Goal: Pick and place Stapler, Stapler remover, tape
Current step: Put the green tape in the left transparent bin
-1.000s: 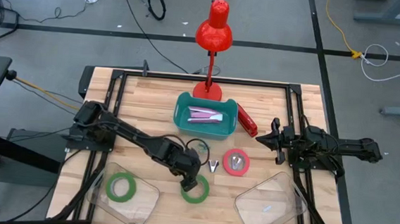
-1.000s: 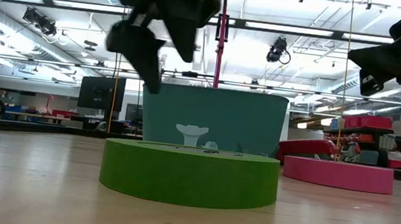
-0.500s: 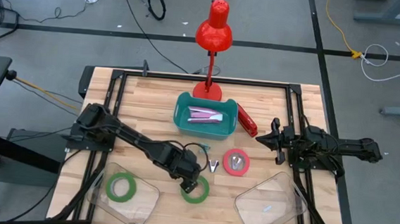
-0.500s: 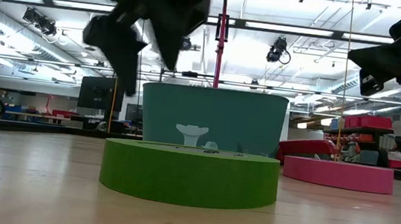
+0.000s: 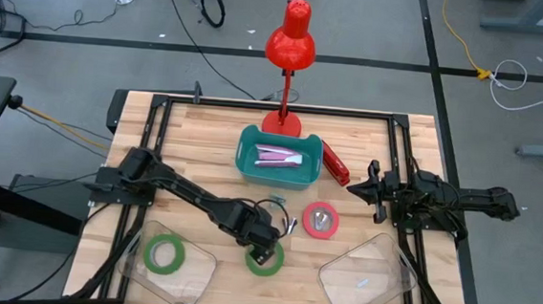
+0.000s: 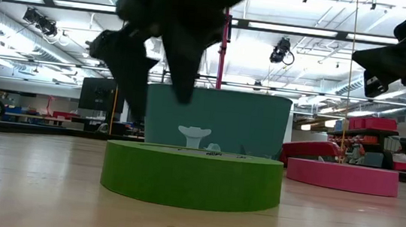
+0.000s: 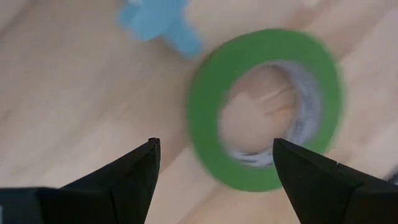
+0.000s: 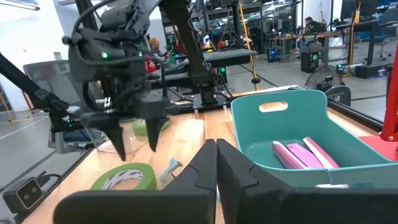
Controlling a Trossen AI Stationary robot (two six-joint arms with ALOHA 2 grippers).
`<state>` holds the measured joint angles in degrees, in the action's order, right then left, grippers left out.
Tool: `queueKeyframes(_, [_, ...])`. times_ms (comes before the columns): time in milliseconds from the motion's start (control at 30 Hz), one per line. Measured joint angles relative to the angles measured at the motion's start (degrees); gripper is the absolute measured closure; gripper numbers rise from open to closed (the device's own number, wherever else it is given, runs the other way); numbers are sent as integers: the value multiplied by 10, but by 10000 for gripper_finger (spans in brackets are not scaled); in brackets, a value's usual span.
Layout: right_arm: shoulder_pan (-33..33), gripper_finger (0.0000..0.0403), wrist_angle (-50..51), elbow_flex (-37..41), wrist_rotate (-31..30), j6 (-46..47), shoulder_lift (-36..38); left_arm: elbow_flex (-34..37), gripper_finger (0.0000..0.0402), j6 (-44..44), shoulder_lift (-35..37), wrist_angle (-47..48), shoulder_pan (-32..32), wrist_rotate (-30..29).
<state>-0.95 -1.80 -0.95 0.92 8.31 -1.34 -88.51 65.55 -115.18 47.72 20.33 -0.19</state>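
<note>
I have the left gripper [image 5: 264, 250] hanging just above the green tape roll [image 5: 265, 257] near the front middle of the table. Its 2 fingers [image 7: 127, 174] are spread wide, with bare wood and part of the roll showing between them. It holds nothing.

Here is what could go wrong, I think. The roll [image 7: 267, 109] sits off to one side of my fingers, not in the middle of the gap. If I go down like this, 1 finger could land on top of the ring and push it away. The roll is flat and light, so it could slide on the wood. I also see a small blue thing [image 7: 160, 22] lying close to the roll, and I could bump it.

The other green roll [image 5: 165, 254] lies in a clear tray [image 5: 198, 275] on the left. The red-pink roll [image 5: 320, 220] is on the wood in front of the teal bin [image 5: 246, 166]. The red stapler [image 5: 335, 164] lies just beside that bin.

The right gripper [image 5: 369, 190] waits at the right side, fingers pressed together.

Compared with 1 second ago, my left gripper has moved only a little across the table and now covers part of the roll. In the low view it also hangs lower. Nothing else has moved.
</note>
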Motion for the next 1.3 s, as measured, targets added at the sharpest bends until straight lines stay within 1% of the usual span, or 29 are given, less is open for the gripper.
queueKeyframes(200, [0, 396, 1, 0, 0, 0, 0, 0, 87, 3, -28, -5, 2, 0])
queueKeyframes(533, [0, 396, 1, 0, 0, 0, 0, 0, 87, -7, -45, -19, 1, -10])
queueKeyframes(900, [0, 396, 1, 0, 0, 0, 0, 0, 91, -22, -65, -26, 0, 4])
queueKeyframes(1033, [0, 396, 1, 0, 0, 0, 0, 0, 114, -22, -65, -26, 0, 4])
queueKeyframes(1300, [0, 396, 1, 0, 0, 0, 0, 0, 189, -21, -65, -28, 0, 5])
